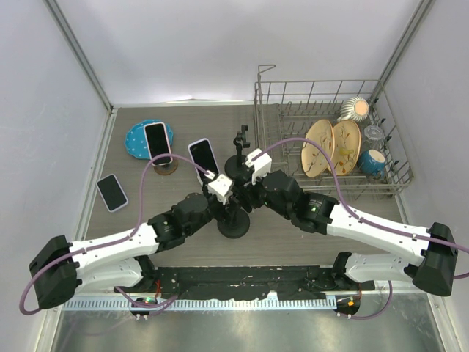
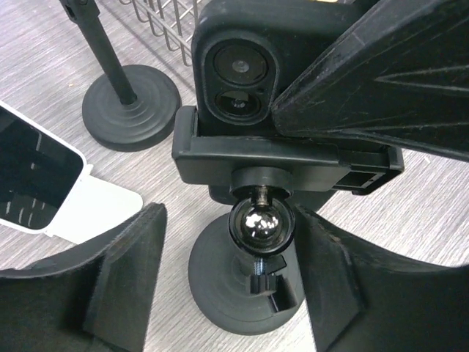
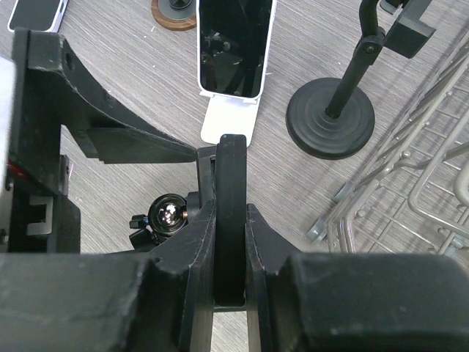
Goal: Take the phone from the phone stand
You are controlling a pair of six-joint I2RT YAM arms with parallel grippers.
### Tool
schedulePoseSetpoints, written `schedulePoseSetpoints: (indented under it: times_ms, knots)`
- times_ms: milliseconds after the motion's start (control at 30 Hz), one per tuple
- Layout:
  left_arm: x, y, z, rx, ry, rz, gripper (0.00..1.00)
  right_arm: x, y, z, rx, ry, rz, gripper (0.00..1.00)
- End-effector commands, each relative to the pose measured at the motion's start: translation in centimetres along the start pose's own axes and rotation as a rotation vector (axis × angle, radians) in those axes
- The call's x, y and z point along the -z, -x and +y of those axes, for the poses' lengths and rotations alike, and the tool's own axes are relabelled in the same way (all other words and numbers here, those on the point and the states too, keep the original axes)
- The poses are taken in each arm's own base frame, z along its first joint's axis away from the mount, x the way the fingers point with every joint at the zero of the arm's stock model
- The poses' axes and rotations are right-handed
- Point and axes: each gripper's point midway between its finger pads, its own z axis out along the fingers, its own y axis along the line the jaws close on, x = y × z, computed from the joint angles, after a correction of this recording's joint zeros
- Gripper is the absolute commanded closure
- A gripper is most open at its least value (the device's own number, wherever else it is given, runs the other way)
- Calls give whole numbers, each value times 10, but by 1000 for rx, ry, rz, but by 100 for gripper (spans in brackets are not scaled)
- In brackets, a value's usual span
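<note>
Setting: robotics lab test cell, not a home or office. Evidence:
- Plain white panel walls (image 1: 220, 51) held in bare aluminium framing (image 1: 82, 59) enclose the desk (image 1: 190, 121).
- Left arm (image 1: 110, 253) and right arm (image 1: 381, 238) are bolted to a black mounting plate (image 1: 242, 279) at the near edge, with purple cable (image 1: 300, 139) looped loose.
- Mixed staged props: a wire dish rack (image 1: 315, 83) with plates (image 1: 319, 147), spare phones (image 1: 111, 192), and a phone stand (image 1: 234, 226) holding a phone (image 3: 233, 205).
- Cameras ride on both wrists.
</note>
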Motion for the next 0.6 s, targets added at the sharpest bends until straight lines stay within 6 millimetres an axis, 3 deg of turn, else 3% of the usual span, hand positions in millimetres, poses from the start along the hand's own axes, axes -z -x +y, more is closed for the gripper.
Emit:
schedulePoseSetpoints:
  times_ms: [0,100,133,233,333,567]
  knots:
    - [-9,26,-4,24,4,-106,32,9,54,8,-87,23,-173,95]
    - [-13,26,-6,35,-4,-113,50,8,50,10,-79,32,-155,95]
    - [-14,27,-7,38,-9,-119,61,7,50,9,-78,31,-153,95]
    - [-13,26,-11,50,-30,-122,82,7,48,9,-79,28,-152,93]
    - [-10,24,-13,67,-47,-124,97,8,47,6,-76,17,-152,89]
    - [-2,18,-15,92,-68,-121,100,1,50,-3,-33,-45,-157,67]
